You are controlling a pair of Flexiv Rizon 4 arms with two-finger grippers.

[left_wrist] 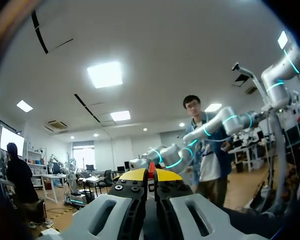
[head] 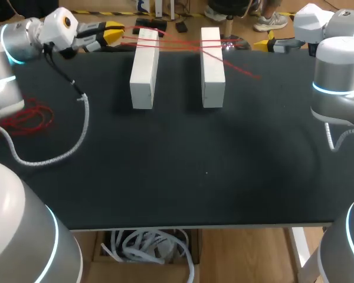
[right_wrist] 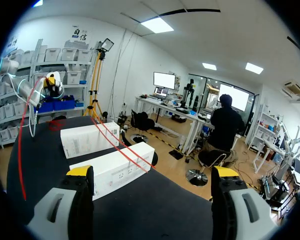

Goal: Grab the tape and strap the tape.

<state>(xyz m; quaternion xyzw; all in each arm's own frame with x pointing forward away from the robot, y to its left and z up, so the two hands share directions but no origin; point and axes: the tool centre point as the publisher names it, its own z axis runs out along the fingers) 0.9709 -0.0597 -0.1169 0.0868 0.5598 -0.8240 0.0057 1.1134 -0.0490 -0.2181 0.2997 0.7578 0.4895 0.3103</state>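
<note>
Two white boxes (head: 144, 68) (head: 212, 66) stand side by side at the back of the black table (head: 183, 171). Thin red tape (head: 183, 42) runs across both box tops, and its loose end hangs in the air right of the boxes. At the back left my left gripper (head: 114, 32) is shut on the tape's other end; a red sliver shows between its tips (left_wrist: 151, 174). At the back right my right gripper (head: 265, 40) stands open and holds nothing. In the right wrist view the boxes (right_wrist: 90, 139) (right_wrist: 117, 167) and the tape (right_wrist: 121, 147) lie ahead of its gripper (right_wrist: 152, 172).
A loose coil of red tape (head: 29, 117) lies at the table's left edge. My left arm's white cable (head: 59, 154) loops over the left part of the table.
</note>
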